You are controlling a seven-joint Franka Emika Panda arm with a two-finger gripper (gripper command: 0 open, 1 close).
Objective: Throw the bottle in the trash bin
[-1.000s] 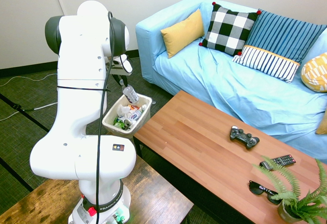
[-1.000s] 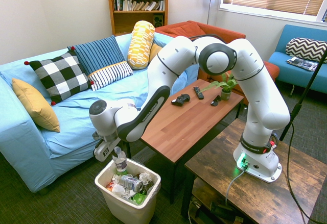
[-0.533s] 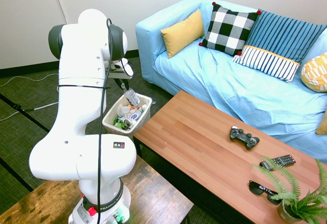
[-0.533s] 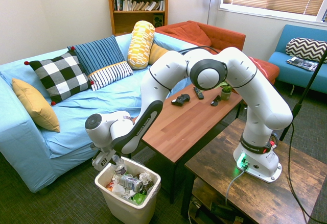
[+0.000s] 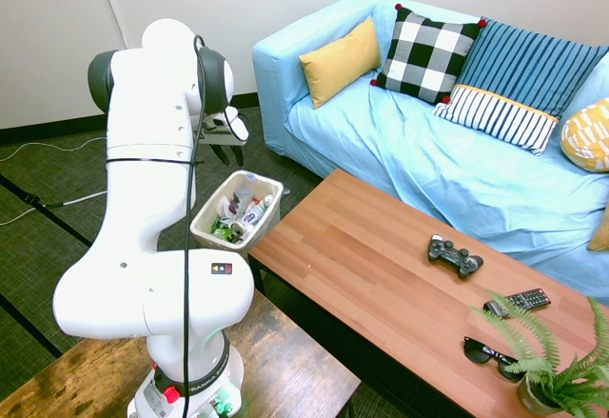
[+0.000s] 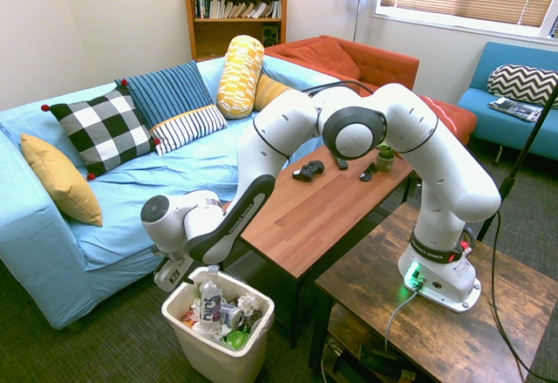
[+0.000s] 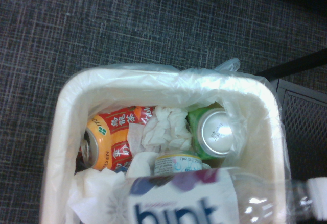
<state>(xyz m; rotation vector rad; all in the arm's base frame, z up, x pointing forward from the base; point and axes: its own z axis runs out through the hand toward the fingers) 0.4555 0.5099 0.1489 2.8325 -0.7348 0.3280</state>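
Bottle point(image 6: 211, 303) is inside the bin point(image 6: 218, 359), over crumpled paper point(image 7: 166, 129) and cans (one orange point(image 7: 99, 134), one green point(image 7: 216, 131)). Claw point(image 5: 229, 155) is spread apart above, holding nothing. Wooden table point(image 5: 381, 266) and blue sofa point(image 5: 409, 151) stand near the bin.

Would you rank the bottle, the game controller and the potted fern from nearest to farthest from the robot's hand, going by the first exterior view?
1. Bottle, just below the hand, at the bin.
2. Game controller, mid-table.
3. Potted fern, at the table's far right.
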